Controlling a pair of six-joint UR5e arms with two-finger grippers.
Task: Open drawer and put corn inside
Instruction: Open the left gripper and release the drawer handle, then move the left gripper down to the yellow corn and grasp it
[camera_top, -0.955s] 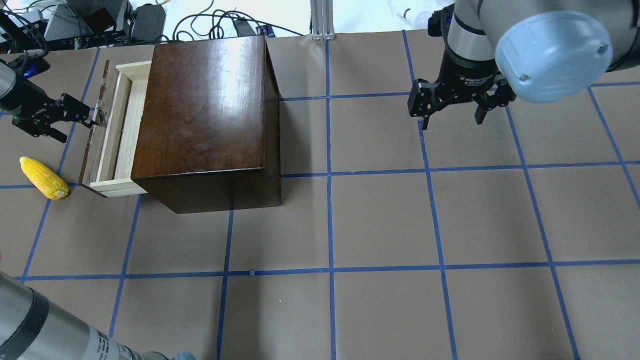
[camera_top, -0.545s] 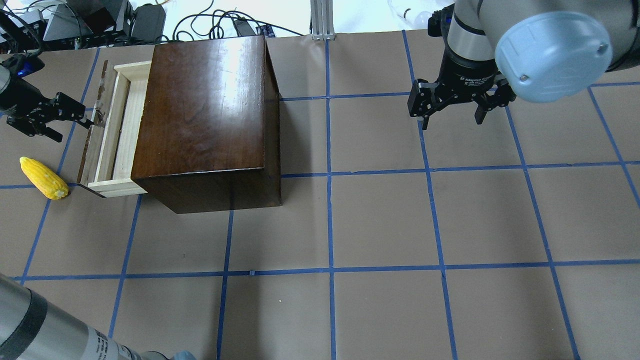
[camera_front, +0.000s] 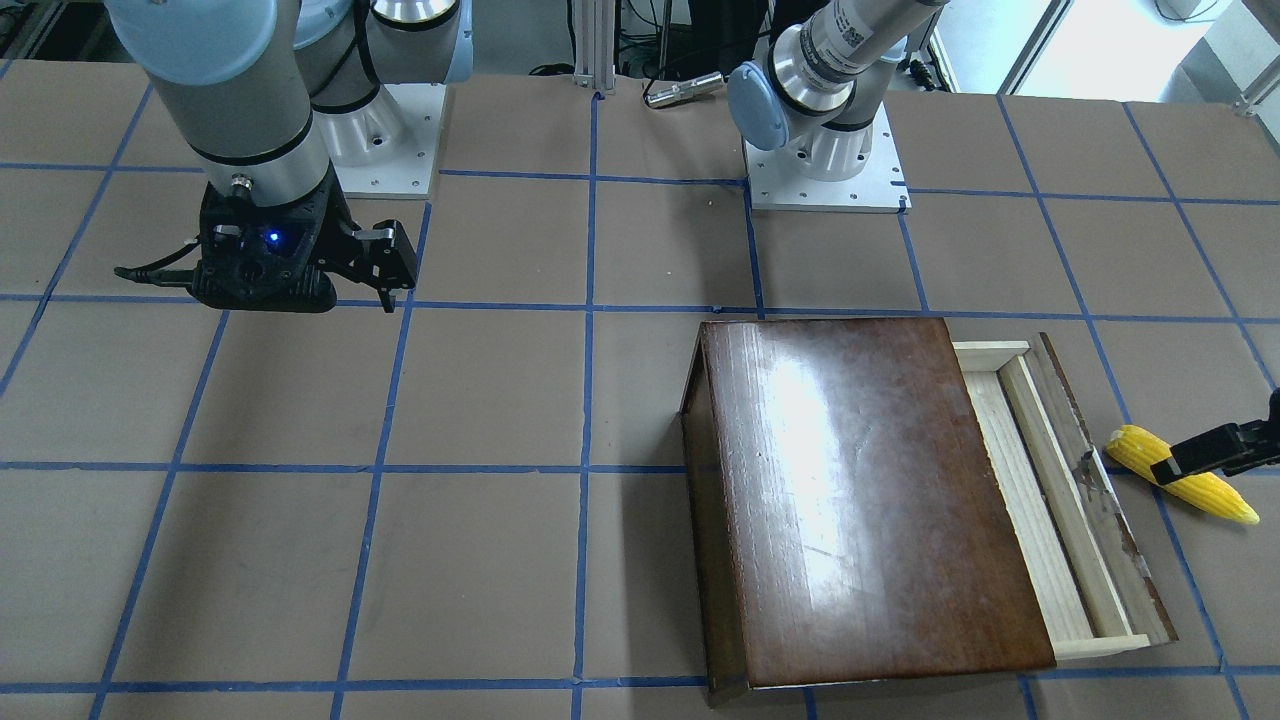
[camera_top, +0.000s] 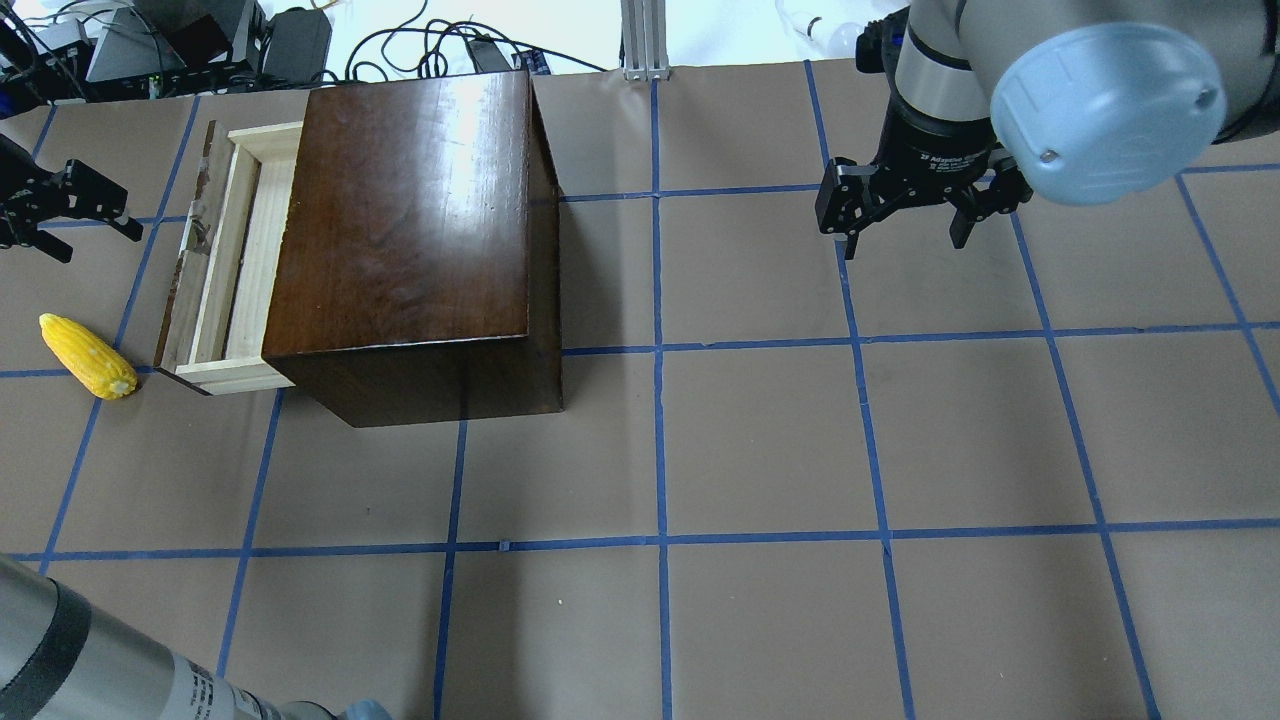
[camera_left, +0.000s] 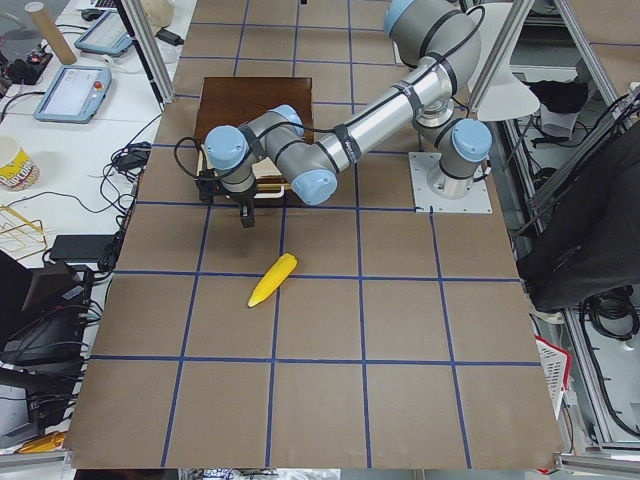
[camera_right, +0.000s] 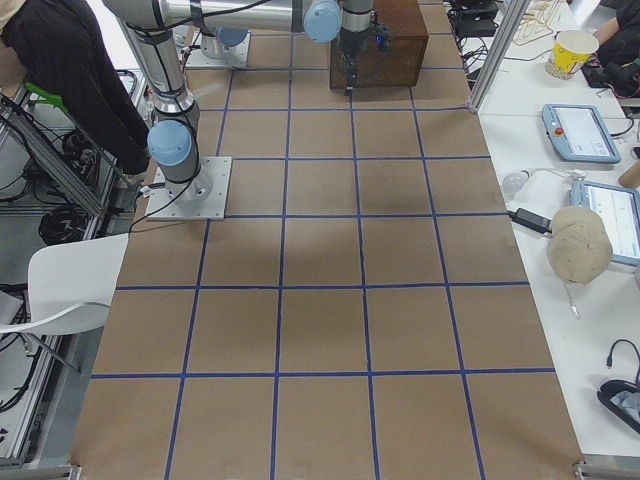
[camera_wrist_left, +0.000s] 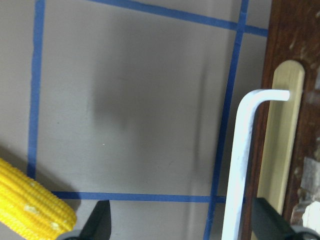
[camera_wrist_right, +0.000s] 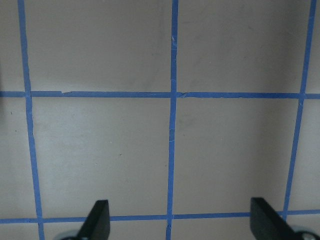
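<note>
The dark-brown cabinet (camera_top: 410, 220) stands at the far left of the table. Its drawer (camera_top: 240, 260) is pulled partly out to the left and its pale tray is empty. The dark front panel (camera_wrist_left: 300, 75) carries a white handle (camera_wrist_left: 245, 160). The corn (camera_top: 88, 356) lies on the table just left of the drawer's near corner; it also shows in the front view (camera_front: 1180, 475) and the left wrist view (camera_wrist_left: 30, 207). My left gripper (camera_top: 105, 248) is open and empty, to the left of the handle and apart from it. My right gripper (camera_top: 903, 245) is open and empty over bare table at the far right.
Brown table cover with a blue tape grid (camera_top: 660, 540). Cables and electronics (camera_top: 200, 40) lie beyond the far edge behind the cabinet. A metal post (camera_top: 640, 35) stands at the far middle edge.
My left gripper has drawn back to the left, off the drawer handle. The drawer stays pulled out. The corn and the right arm have not moved.
</note>
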